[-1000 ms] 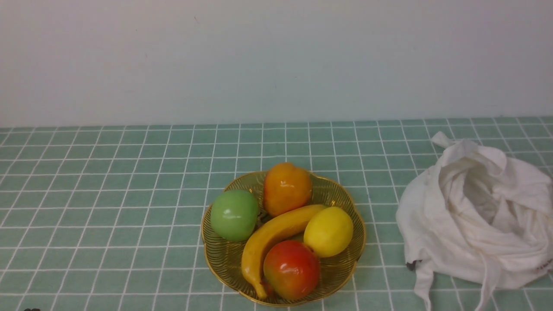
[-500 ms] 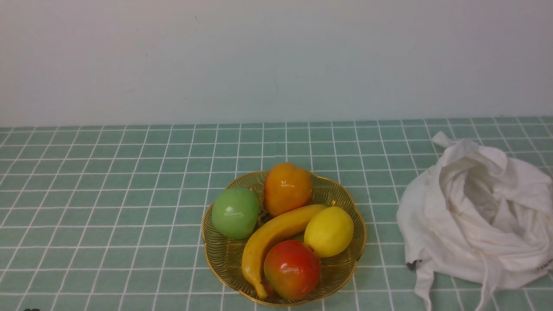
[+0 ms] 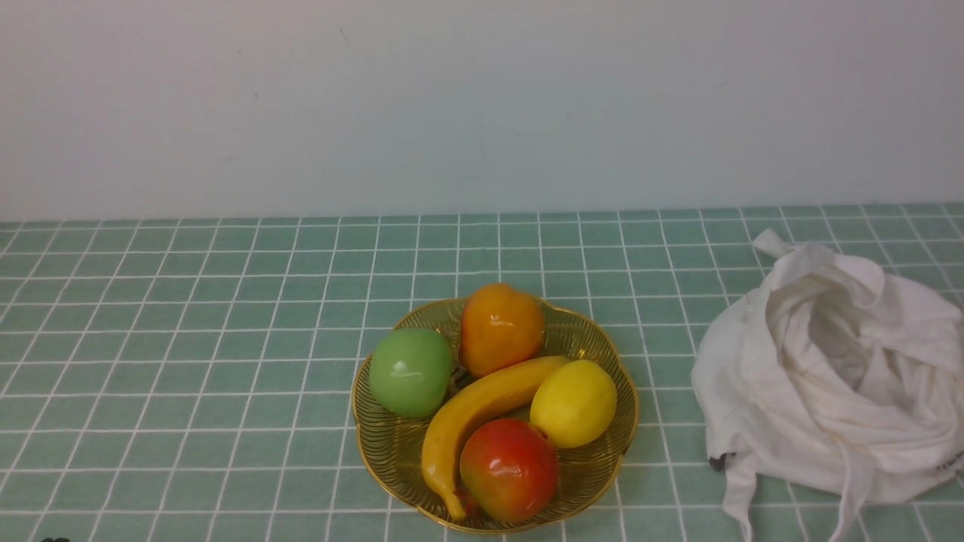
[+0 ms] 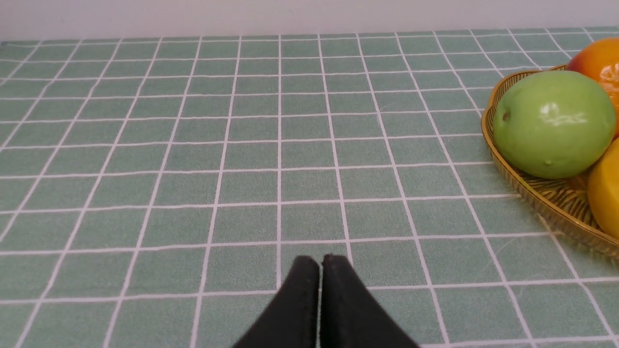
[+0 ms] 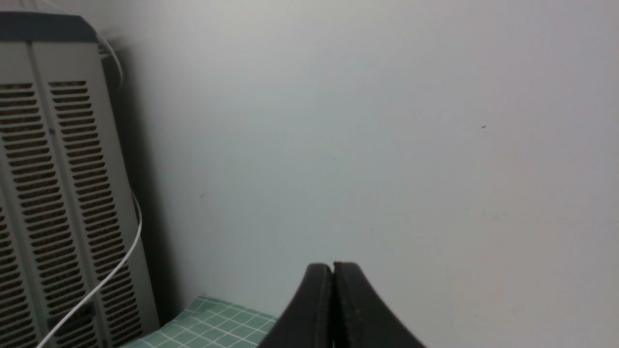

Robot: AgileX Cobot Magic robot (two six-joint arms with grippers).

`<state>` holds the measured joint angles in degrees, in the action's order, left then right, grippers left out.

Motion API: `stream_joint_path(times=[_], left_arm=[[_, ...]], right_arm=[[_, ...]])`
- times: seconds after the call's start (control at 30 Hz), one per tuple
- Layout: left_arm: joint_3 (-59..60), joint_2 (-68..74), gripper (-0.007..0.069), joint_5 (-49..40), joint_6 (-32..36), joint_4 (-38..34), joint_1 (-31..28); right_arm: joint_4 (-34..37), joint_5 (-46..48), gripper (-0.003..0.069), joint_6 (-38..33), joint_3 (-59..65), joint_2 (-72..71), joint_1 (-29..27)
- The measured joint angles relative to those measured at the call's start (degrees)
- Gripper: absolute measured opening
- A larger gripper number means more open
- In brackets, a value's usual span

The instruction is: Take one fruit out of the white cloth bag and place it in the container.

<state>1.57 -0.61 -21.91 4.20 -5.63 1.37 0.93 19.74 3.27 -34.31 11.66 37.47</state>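
Left tool [image 4: 320, 270] and right tool [image 5: 332, 275]: jaws pressed together, nothing held, neither visible in the front view. Beyond and to the right of the left tool, on the green-tiled bench [image 3: 188, 354]: one container [image 3: 376, 452] holding five fruits, namely one banana [image 3: 471, 414], one red-yellow fruit [image 3: 508, 470], one lemon [image 3: 574, 403], one green apple [image 4: 553, 123], one orange pear [image 3: 501, 327]; farther right, one white cloth bag [image 3: 828, 376], slumped, mouth open. Possible failure: crowded bowl, so any nudge to a round fruit likely rolling it over the shallow rim.
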Motion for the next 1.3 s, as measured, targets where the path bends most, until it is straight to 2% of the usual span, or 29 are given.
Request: stream_joint_path(times=[0.13,0.27,0.33,0.43,0.5,0.6,0.7,0.8,1.3], left_arm=[[0.00,0.00,-0.0008,0.00,0.00,0.00,0.00],[0.00,0.00,-0.0008,0.00,0.00,0.00,0.00],[0.00,0.00,-0.0008,0.00,0.00,0.00,0.00],[0.00,0.00,-0.0008,0.00,0.00,0.00,0.00],[0.00,0.00,-0.0008,0.00,0.00,0.00,0.00],[0.00,0.00,-0.0008,0.00,0.00,0.00,0.00],[0.00,0.00,-0.0008,0.00,0.00,0.00,0.00],[0.00,0.00,-0.0008,0.00,0.00,0.00,0.00],[0.00,0.00,-0.0008,0.00,0.00,0.00,0.00]], right_arm=[[6.25,0.00,-0.0014,-7.58,0.00,0.00,0.00],[6.94,0.40,-0.0014,-9.00,1.13,-1.32,-0.36],[6.87,0.39,-0.0014,-9.20,3.28,-3.17,-2.83],[5.71,0.43,-0.0015,-9.32,7.95,-5.81,-9.40],[3.30,0.72,-0.0015,-9.46,13.94,-8.26,-17.11],[0.65,1.11,-0.0015,-9.51,21.95,-11.43,-25.81],[-0.18,1.33,-0.0015,-9.57,30.10,-12.20,-32.47],[-0.93,3.43,-0.0015,-9.57,35.24,-12.20,-35.76],[-0.93,3.04,-0.0015,-9.56,35.36,-12.39,-36.77]])
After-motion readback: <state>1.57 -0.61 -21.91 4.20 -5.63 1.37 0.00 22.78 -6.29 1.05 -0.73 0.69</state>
